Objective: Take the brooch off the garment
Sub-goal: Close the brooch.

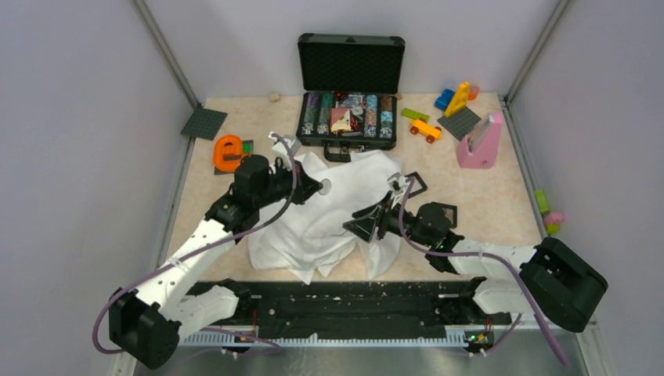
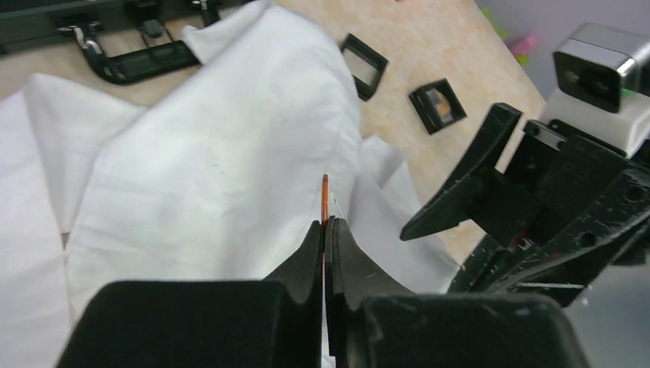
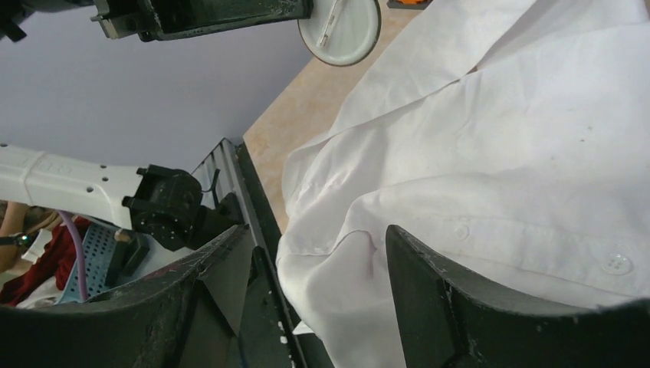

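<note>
1. Brooch and grip: the left hand is pinching the ornament by its lower rim, with the fingers pressing fully together on it. It is hanging in the air above the white garment and appears clear of the cloth.
2. The right hand is standing partly open and gripping nothing. Its fingers are in the air well above the garment, near the front of the desk.
3. As I judge it, the brooch is looking free, so the left hand is carrying it off. Only a sliver of rim is sitting between the fingers, so a firm pinch and a slow, steady move are mattering most here.
4. A thin pin is showing beside the disc in the left wrist view, and I cannot tell whether it is latched. Lifting straight away from the cloth before going sideways is looking safer, so that the point is not snagging a fold.
5. The right hand is sitting close to the left fingertips, so a path towards it is looking wiser, to hand the brooch over.
6. Orientation: the disc is standing on edge in line with the seam between the left fingers, its orange rim rising beyond their tips. Its pale back is facing the right arm. Being roundish, it is offering no real long axis. The pin is crossing that back as the only long line, running steeply in the right wrist view.
</note>
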### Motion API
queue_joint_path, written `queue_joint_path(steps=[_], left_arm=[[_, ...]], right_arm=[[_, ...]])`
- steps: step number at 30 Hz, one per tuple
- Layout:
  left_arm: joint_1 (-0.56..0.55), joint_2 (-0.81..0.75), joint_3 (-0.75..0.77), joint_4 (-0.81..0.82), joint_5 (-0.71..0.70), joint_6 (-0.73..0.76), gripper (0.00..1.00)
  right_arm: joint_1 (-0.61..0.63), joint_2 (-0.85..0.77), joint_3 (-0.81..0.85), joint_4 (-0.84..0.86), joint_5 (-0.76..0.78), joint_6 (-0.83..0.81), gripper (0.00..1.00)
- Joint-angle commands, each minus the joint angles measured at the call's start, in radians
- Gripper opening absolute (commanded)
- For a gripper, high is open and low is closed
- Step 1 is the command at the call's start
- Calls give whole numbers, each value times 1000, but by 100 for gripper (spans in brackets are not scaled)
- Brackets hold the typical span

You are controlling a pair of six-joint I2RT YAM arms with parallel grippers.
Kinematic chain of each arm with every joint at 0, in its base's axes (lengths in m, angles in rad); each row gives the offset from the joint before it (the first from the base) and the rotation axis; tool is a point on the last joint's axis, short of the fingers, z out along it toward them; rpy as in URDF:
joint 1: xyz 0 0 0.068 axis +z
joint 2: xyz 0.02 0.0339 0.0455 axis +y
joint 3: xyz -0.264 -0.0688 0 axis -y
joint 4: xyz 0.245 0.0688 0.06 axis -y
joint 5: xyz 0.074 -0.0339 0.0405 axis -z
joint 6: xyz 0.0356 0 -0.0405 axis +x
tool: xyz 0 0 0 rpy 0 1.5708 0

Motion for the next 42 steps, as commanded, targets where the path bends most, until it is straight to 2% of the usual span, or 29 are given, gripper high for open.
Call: queue_joint_path(steps=[1,3,7,11,14,19,34,38,42], left_arm=[[7,-95,-108,303,-219,-66,0],[7,-116,-108,298,-202,-68,0],[11,-99,-72,266,-14,-76,0],[13,-77,-85,349,192,-188,0],[13,-80,-108,426,287,-268,0],[13,-84,-119,481,352,-357,0],[13,-69,-115,497,423,-414,0],[13,-55,-128,545,445,-444,0],[13,-35,-129,583,480,-472,0]], right_arm=[[9,-34,6,-13,45,-19,65],[8,-76,11,-80,65,-38,65],[1,-199,19,-202,103,-56,65],[-5,-283,62,-306,85,-62,66],[-8,-320,123,-369,56,-53,67],[-26,-334,191,-416,41,25,67],[-63,-297,190,-180,-15,217,68],[-63,-268,217,-191,-28,219,64],[-63,-253,221,-172,-34,226,56]])
